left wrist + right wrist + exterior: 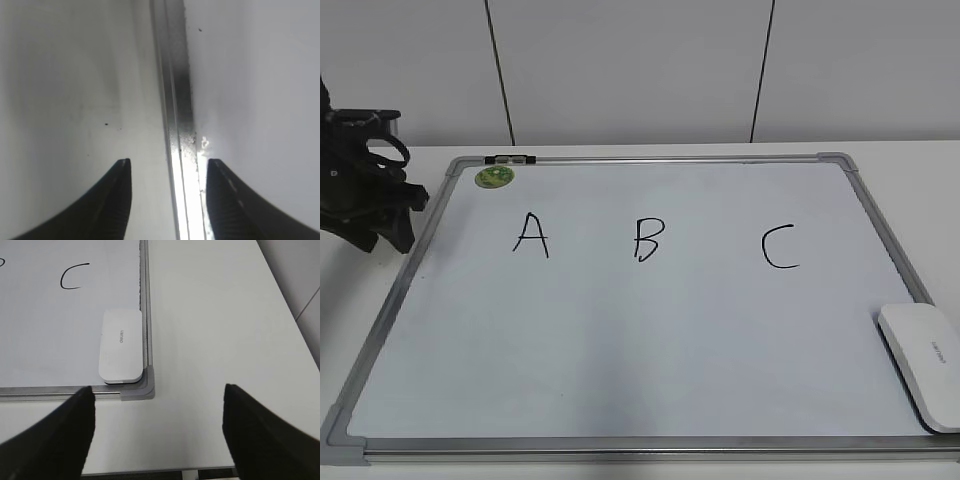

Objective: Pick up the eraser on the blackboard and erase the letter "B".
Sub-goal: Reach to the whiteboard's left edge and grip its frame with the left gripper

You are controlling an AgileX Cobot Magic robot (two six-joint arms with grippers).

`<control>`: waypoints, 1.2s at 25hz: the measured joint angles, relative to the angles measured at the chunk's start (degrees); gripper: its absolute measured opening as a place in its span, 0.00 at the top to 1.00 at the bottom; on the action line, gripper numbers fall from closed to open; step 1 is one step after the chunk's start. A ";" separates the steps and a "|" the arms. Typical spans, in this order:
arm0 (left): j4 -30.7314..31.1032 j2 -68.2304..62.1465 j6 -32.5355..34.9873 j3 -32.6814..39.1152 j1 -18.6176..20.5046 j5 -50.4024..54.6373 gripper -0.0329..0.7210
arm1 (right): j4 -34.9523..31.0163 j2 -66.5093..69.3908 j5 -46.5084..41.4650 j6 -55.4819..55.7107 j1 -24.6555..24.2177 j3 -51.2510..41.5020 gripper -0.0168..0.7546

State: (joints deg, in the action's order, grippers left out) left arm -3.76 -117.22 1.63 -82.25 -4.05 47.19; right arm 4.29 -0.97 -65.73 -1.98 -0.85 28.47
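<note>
White table [210, 340]: one blackboard [620, 445], three letters, letter "B" [648, 238] central, one eraser [923, 362]; both fingers pairs spread, empty.

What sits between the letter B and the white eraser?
In the exterior view, the letter C sits between the letter B and the eraser; otherwise bare blackboard.

eraser [923, 363] cut by exterior right edge, its grey lettering unreadable, left gripper [167, 172] mostly in view, right arm out of exterior view
</note>
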 joint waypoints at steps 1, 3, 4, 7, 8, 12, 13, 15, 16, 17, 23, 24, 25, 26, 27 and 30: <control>-0.09 -0.74 0.30 -0.15 0.00 0.00 0.48 | 0.00 0.00 0.00 0.00 0.00 0.00 0.21; -0.09 -1.75 0.50 -0.24 0.00 0.00 0.48 | 0.00 0.00 0.00 0.00 0.00 0.00 0.21; -0.09 -2.32 0.61 -0.39 0.00 0.00 0.48 | 0.00 0.00 0.00 0.00 0.00 0.00 0.21; -0.09 -3.39 0.85 -0.82 0.00 -0.40 0.48 | 0.00 0.00 0.00 0.00 0.00 0.00 0.21; -0.09 -3.67 0.95 -0.94 0.00 -0.65 0.48 | 0.00 0.00 0.00 0.00 0.00 0.00 0.21; -0.09 -5.09 1.07 -1.84 0.00 -0.81 0.49 | 0.00 0.00 0.00 0.00 0.00 0.00 0.21; -0.09 -5.47 1.07 -1.95 0.00 -0.81 0.49 | 0.00 0.00 0.00 0.00 0.00 0.00 0.21; -0.12 -5.88 1.07 -2.22 0.00 -0.90 0.49 | 0.00 0.00 0.00 0.00 0.00 0.00 0.21; -0.12 -5.88 1.07 -2.48 0.00 -0.90 0.49 | 0.00 0.00 0.00 0.00 0.00 0.00 0.21; -0.12 -5.94 1.07 -2.72 0.00 -0.90 0.50 | 0.00 0.00 0.00 0.00 0.00 0.00 0.21; -0.12 -6.66 1.07 -4.10 0.00 -0.79 0.59 | 0.00 0.00 0.00 0.00 0.00 0.00 0.21; -0.12 -6.71 1.07 -4.09 0.00 -0.79 0.60 | 0.00 0.00 0.00 0.00 0.00 0.00 0.21; -0.12 -6.71 1.07 -4.09 0.00 -0.79 0.60 | 0.00 0.00 0.00 0.00 0.00 0.00 0.21; -0.12 -6.71 1.07 -4.09 0.00 -0.79 0.60 | 0.00 0.00 0.00 0.00 0.00 0.00 0.21; -0.12 -6.71 1.07 -4.09 0.00 -0.79 0.61 | 0.00 0.00 0.00 0.00 0.00 0.00 0.21; -0.12 -6.71 1.07 -4.09 0.00 -0.79 0.62 | 0.00 0.00 0.00 0.00 0.00 0.00 0.21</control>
State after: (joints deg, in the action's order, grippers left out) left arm -3.88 -123.93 2.69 -86.33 -4.05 46.40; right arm 4.29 -0.97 -65.73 -1.98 -0.85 28.47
